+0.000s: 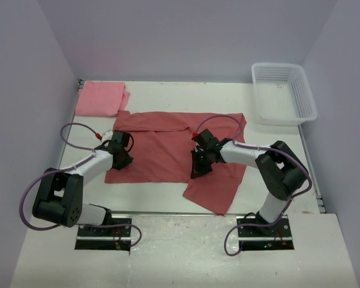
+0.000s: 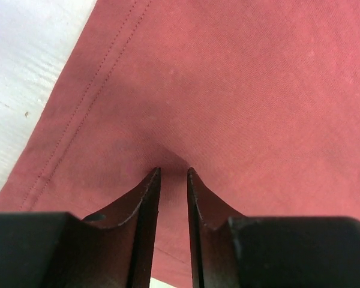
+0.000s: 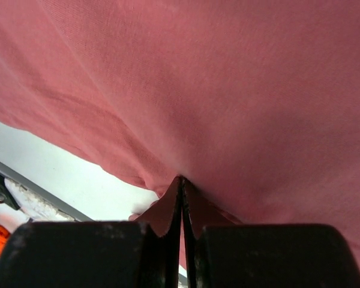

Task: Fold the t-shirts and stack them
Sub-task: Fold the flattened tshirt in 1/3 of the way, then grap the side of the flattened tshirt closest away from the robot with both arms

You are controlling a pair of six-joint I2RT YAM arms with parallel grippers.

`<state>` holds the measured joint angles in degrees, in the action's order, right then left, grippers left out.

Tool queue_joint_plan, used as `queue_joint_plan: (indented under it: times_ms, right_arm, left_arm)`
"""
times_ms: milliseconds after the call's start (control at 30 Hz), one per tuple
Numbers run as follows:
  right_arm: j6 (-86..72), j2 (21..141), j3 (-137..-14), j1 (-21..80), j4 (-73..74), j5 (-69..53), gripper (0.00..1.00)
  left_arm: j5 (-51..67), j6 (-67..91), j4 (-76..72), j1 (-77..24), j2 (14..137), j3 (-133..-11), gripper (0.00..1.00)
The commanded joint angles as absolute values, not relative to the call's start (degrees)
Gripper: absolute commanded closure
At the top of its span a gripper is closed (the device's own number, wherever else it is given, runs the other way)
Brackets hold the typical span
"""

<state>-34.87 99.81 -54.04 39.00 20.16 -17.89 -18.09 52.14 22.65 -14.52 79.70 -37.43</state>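
The brick-red t-shirt lies spread and partly folded across the middle of the table, with one flap hanging toward the near edge. The lighter pink t-shirt lies folded at the far left corner. My left gripper is at the red shirt's left edge. In the left wrist view its jaws stand narrowly apart, just above the red cloth beside a stitched hem. My right gripper is over the shirt's middle right. In the right wrist view it is shut tight on red cloth, which lies on the table.
A white plastic lattice basket stands at the far right corner. The white table is crossed by a light grey strip just behind the arm bases. Purple walls close in the left, right and back.
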Motion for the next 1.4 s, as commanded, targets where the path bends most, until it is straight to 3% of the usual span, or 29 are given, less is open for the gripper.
queue_joint_plan:
  times_ms: [0, 133, 233, 267, 333, 367, 467, 667, 900, 1367]
  right_arm:
    - [-33.0, 97.1, -54.3, 39.3, 22.4, -13.5, 1.00]
    - [-29.5, 91.5, -54.8, 39.6, 23.0, -11.0, 0.94]
    - [-26.4, 86.8, -56.5, 39.6, 25.2, -10.1, 0.79]
    - [-25.0, 84.8, -57.1, 39.7, 26.7, -10.1, 0.69]
    - [-24.8, 82.8, -59.1, 39.7, 29.1, -8.9, 0.57]
    - [-25.0, 80.9, -60.4, 39.7, 32.0, -7.9, 0.45]
    - [-27.6, 78.0, -60.5, 40.0, 37.6, -5.9, 0.38]
    - [-39.1, 68.1, -46.8, 42.5, 42.4, -0.1, 0.37]
    - [-54.8, 63.5, -39.9, 48.3, 51.3, 10.8, 0.37]
    - [-78.9, 56.1, -31.5, 61.7, 52.7, 8.5, 0.38]
  left_arm:
    - [-16.7, 52.4, 27.2, -14.5, 77.7, -36.2, 0.75]
    - [-21.6, 50.6, 27.2, -17.4, 74.5, -37.4, 0.73]
    - [-25.4, 49.4, 27.1, -20.1, 72.3, -39.3, 0.67]
    - [-26.5, 48.4, 27.1, -20.8, 72.0, -40.0, 0.64]
    - [-30.0, 48.1, 28.7, -22.8, 71.6, -42.9, 0.63]
    - [-31.1, 48.2, 29.6, -23.5, 71.5, -45.0, 0.62]
    - [-31.8, 48.6, 32.6, -25.5, 71.7, -46.5, 0.57]
    - [-30.7, 48.1, 33.7, -25.8, 71.5, -46.3, 0.56]
    - [-28.0, 46.5, 29.7, -27.3, 71.2, -46.2, 0.56]
    - [-24.0, 45.6, 26.1, -30.8, 68.9, -43.2, 0.57]
